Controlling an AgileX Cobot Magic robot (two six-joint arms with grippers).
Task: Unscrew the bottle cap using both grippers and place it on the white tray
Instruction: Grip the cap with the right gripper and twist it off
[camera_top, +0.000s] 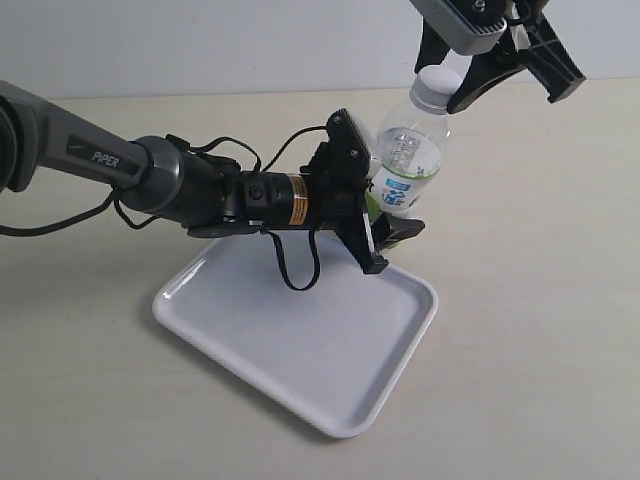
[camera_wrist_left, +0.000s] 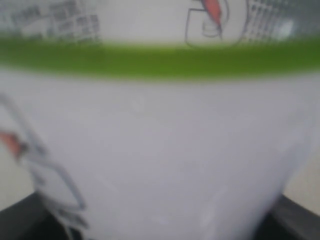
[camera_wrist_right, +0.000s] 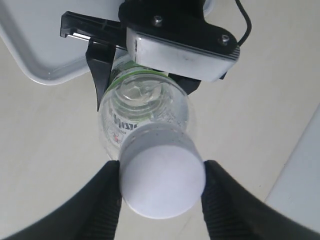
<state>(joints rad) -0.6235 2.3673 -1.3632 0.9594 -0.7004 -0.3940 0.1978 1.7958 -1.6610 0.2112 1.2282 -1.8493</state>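
The clear bottle (camera_top: 405, 160) with its lime label is tilted above the far edge of the white tray (camera_top: 300, 350). My left gripper (camera_top: 393, 238), on the arm with the orange band, is shut on the bottle's labelled lower body. In the left wrist view the blurred label (camera_wrist_left: 160, 150) fills the frame. The white bottle cap (camera_top: 437, 85) sits on the neck. My right gripper (camera_wrist_right: 162, 196) comes from above and is shut on the bottle cap (camera_wrist_right: 162, 182), one ribbed finger (camera_wrist_right: 107, 200) pressed to each side.
The tray (camera_wrist_right: 35, 50) lies on a beige table (camera_top: 540, 300), below and in front of the bottle. The left arm (camera_top: 120, 165) and its looping cable stretch across the left half, over the tray's far-left corner.
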